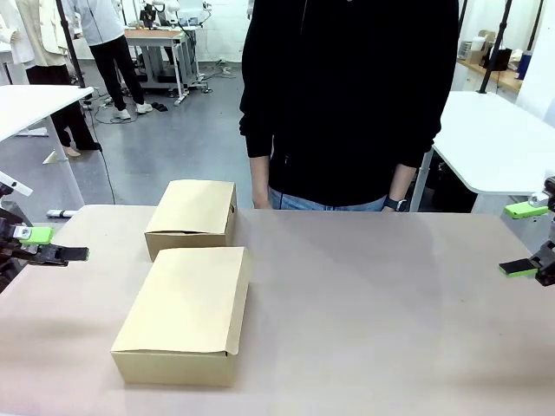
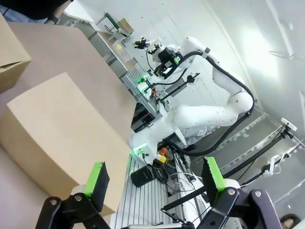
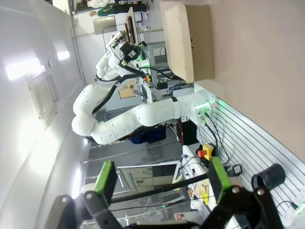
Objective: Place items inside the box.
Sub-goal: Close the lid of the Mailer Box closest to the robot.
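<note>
front view: both grippers open, left gripper [image 1: 48, 244], right gripper [image 1: 526, 240]; box [image 1: 186, 312] shut.

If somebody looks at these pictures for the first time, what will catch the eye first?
Two closed tan cardboard boxes on the table's left half: the larger box nearer the robot, the smaller box behind it. A person in black stands at the far edge. The left gripper and right gripper wait open at the table's two sides.

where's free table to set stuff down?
Bare: the table from the larger box across to the right gripper, and the strip before the person. Crowded: left side, where the smaller box sits close behind the larger, left gripper alongside.
</note>
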Controlling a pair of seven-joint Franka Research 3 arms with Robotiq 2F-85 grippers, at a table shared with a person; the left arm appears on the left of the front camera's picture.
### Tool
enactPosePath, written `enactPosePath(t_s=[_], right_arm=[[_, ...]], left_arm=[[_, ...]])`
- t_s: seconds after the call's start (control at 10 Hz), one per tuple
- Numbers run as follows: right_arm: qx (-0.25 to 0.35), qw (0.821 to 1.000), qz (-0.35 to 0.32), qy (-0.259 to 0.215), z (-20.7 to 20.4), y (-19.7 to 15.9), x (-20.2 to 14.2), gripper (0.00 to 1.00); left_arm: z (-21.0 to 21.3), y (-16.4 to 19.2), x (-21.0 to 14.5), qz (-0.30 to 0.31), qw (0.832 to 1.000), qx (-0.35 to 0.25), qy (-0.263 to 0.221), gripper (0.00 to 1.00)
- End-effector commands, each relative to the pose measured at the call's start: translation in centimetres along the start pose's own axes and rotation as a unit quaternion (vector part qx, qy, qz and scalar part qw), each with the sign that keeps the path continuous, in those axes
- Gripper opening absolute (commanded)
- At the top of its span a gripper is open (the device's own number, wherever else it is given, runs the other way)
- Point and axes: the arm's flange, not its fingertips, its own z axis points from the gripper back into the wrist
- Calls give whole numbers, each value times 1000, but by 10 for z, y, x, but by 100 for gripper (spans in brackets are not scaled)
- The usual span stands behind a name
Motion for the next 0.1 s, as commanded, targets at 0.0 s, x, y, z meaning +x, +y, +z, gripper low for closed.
enactPosePath(t_s=[0.0], right_arm=[[10,1000,-5,0,1,4,-1,100]], left_arm=[[3,-2,-1,-2,1000,-2,-4,100]])
